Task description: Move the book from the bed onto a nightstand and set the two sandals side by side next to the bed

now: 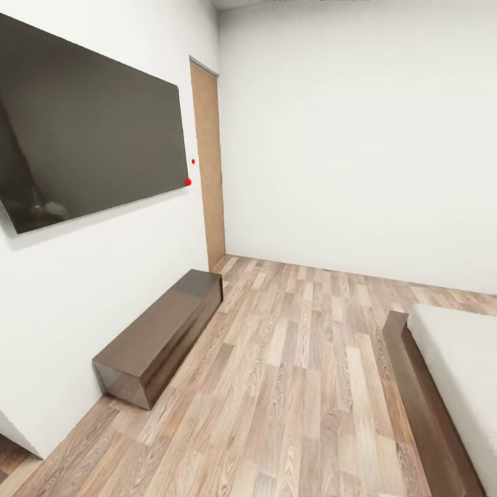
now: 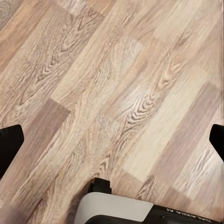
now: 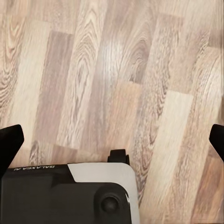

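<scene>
The corner of the bed [image 1: 461, 359] shows at the lower right of the head view: a light-grey mattress on a dark brown frame [image 1: 422, 397]. The book, the sandals and the nightstand are out of view. My left gripper [image 2: 112, 142] hangs over bare wood-plank floor, its black fingertips [image 2: 9, 144] far apart, open and empty. My right gripper [image 3: 112, 142] is likewise open over the floor, with nothing between its fingertips [image 3: 9, 142].
A large dark TV screen [image 1: 90, 131] hangs on the white left wall above a long low dark brown bench [image 1: 162, 335]. A wooden door [image 1: 209, 166] stands in the far left corner. Wood floor [image 1: 297, 359] stretches between bench and bed.
</scene>
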